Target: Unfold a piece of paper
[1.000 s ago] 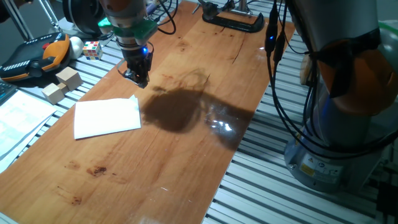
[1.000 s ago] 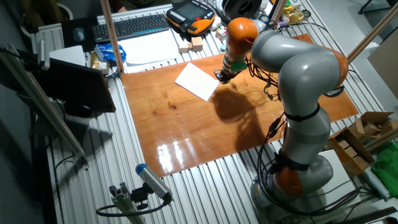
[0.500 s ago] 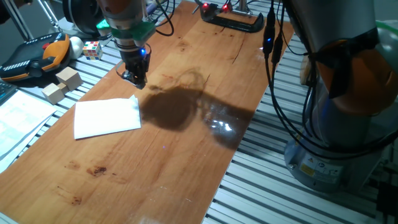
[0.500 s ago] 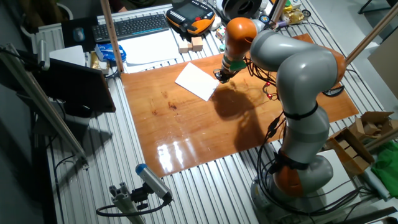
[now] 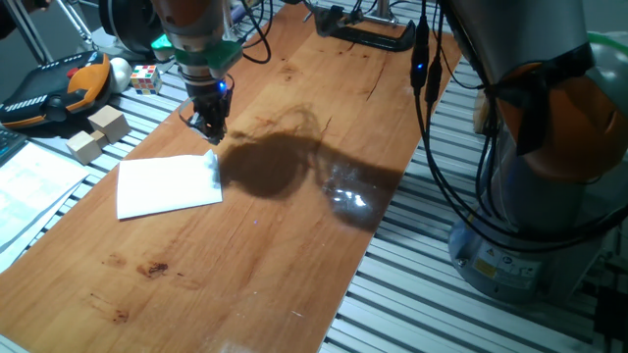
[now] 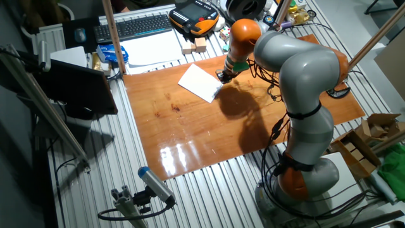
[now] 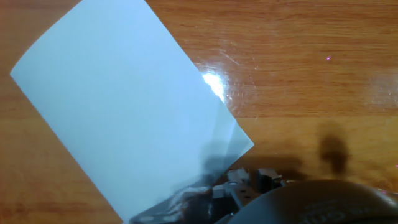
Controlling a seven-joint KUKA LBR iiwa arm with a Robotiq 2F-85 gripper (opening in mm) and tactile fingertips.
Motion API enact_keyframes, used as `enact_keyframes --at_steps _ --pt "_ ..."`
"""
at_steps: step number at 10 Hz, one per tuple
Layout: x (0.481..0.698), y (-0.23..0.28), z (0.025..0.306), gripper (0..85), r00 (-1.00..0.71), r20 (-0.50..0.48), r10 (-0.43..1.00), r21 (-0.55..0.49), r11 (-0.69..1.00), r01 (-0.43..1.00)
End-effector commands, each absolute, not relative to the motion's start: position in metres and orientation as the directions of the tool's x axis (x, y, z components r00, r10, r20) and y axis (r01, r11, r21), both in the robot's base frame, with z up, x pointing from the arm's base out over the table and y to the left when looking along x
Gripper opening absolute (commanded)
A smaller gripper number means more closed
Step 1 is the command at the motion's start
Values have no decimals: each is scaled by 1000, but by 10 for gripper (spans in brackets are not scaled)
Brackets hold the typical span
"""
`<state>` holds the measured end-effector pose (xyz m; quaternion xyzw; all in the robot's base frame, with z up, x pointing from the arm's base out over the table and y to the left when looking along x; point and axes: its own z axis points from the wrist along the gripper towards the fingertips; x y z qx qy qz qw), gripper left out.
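The piece of paper is a plain white folded sheet lying flat on the wooden board, with its right corner slightly raised. It also shows in the other fixed view and fills the left of the hand view. My gripper hangs just above the paper's right corner, at the sheet's edge. In the hand view its fingertips sit close together at the bottom, beside the corner, with nothing between them.
Two wooden blocks, a Rubik's cube, an orange-black pendant and printed sheets lie left of the board. A black clamp sits at the far end. A keyboard lies beyond the board.
My gripper has moved a little left and down, from beside the paper to right above its raised right corner. The paper has not moved.
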<state>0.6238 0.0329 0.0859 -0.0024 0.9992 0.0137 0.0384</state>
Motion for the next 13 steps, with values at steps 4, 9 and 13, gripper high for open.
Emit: enact_keyframes --at_steps 4,9,13 --pt "630 35 75 547 -997 -73 30 19 999 28" --pt "637 35 60 510 -996 -78 45 21 999 44" --pt "640 34 51 503 -995 -85 46 29 999 44"
